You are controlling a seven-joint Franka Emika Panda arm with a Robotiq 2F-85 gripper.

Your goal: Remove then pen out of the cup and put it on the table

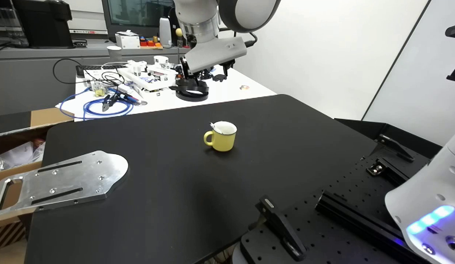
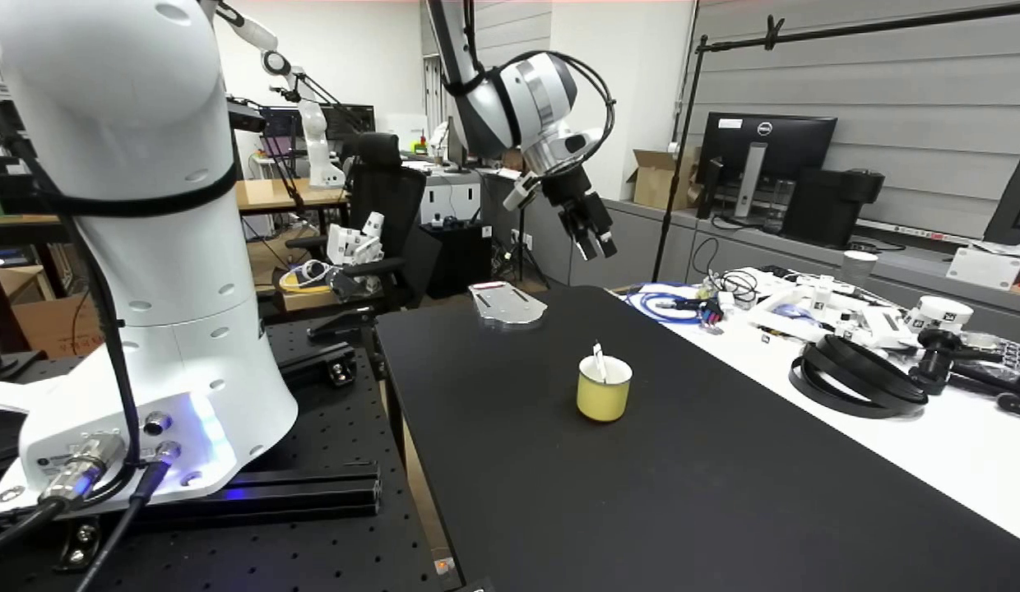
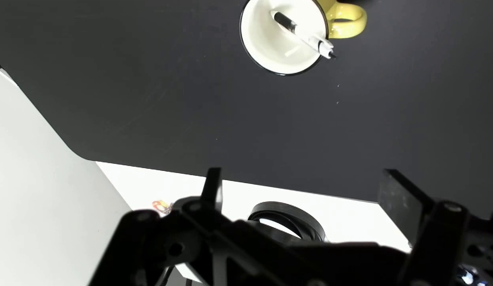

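The yellow cup (image 1: 224, 142) stands upright on the black table (image 1: 157, 190). It also shows in an exterior view (image 2: 602, 403) and at the top of the wrist view (image 3: 266, 43), its handle to the right there. The pen (image 3: 304, 36), white with a dark grip section, leans inside the cup with one end sticking out over the rim near the handle. Its top also shows in both exterior views (image 1: 215, 128) (image 2: 599, 358). My gripper (image 3: 302, 172) is open and empty, high above the table and apart from the cup; it shows in both exterior views (image 1: 209, 75) (image 2: 600, 248).
A silver metal plate (image 1: 77, 179) lies at one table end. A white table (image 1: 246, 96) with cables, white parts and black rings (image 2: 855, 378) adjoins the black table. Black clamps (image 1: 282, 229) and a black bar (image 1: 359, 222) lie near the robot base. A cardboard box (image 1: 14, 172) stands beside the table.
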